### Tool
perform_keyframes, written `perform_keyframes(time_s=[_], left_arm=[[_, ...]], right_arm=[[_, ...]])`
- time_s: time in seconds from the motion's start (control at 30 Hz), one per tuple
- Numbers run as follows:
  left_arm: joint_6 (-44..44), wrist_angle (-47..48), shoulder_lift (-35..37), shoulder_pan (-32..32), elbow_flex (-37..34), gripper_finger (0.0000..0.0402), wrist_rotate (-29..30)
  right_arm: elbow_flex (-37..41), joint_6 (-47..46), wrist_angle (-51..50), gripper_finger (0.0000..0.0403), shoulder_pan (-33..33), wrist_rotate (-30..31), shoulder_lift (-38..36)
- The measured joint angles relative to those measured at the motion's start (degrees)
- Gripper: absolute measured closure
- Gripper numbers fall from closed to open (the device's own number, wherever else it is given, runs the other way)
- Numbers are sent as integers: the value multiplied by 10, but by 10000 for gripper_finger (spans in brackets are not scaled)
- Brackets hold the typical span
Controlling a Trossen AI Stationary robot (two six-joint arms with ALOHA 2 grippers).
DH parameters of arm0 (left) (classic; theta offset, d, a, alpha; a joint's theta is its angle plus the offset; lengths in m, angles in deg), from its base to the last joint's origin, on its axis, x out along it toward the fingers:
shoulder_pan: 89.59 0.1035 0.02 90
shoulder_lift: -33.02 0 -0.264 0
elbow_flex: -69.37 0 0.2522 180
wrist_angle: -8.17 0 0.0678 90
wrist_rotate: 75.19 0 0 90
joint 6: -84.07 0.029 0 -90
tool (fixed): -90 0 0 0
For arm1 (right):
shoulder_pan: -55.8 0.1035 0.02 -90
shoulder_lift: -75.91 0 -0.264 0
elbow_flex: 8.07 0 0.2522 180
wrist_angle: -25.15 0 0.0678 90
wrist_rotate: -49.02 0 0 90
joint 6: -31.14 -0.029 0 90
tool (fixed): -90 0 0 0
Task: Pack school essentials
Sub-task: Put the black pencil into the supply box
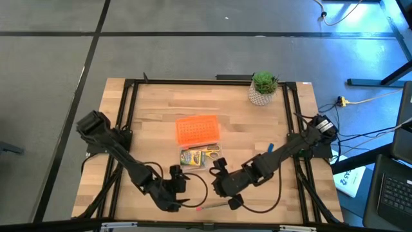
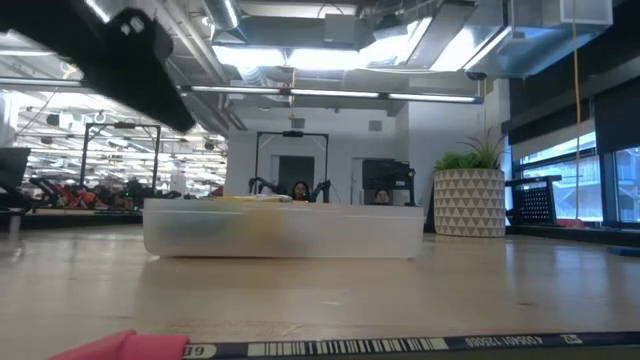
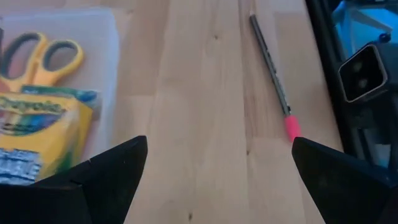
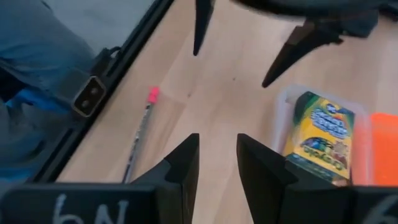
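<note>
A green-and-yellow crayon box (image 1: 191, 158) (image 3: 34, 130) (image 4: 318, 137) and yellow-handled scissors (image 1: 211, 153) (image 3: 43, 56) lie in a shallow clear tray (image 3: 109, 74) at mid-table. A thin pencil with a pink-red tip (image 1: 215, 206) (image 3: 273, 74) (image 4: 142, 134) lies flat near the near edge. A tiny blue piece (image 1: 270, 147) lies to the right. No pink pad shows. My left gripper (image 1: 182, 185) (image 3: 217, 146) is wide open, low over bare wood between tray and pencil. My right gripper (image 1: 216, 183) (image 4: 217, 155) faces it, open by a narrow gap with nothing between its fingers.
An orange lid (image 1: 197, 129) lies just beyond the tray. A potted plant (image 1: 262, 87) (image 2: 470, 195) stands at the far right. A black frame (image 1: 125, 116) runs along the table's sides, and cables loop near both grippers. In the low view the clear case (image 2: 285, 228) sits mid-table.
</note>
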Motion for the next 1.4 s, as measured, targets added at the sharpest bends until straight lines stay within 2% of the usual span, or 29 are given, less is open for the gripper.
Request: perform_keyframes(time_s=[0.2, 0.43, 0.7, 0.87, 1.23, 1.4], left_arm=[[-7, -82, -43, -1, 0, 7, -11], [-4, -112, -62, 1, 0, 7, -58], [-12, -113, -63, 1, 0, 7, -55], [-27, -146, -64, 0, 0, 7, -43], [-29, -235, -111, -5, 0, 7, -41], [-61, -256, -143, -5, 0, 7, -41]], right_arm=[[0, -2, -2, 293, 1, -2, 0], [0, -28, -4, 293, 2, -2, 0], [0, -28, -6, 293, 2, -2, 0], [0, -29, -6, 293, 3, -2, 0], [0, -29, -7, 293, 3, -2, 0], [0, -40, -7, 293, 3, -2, 0]])
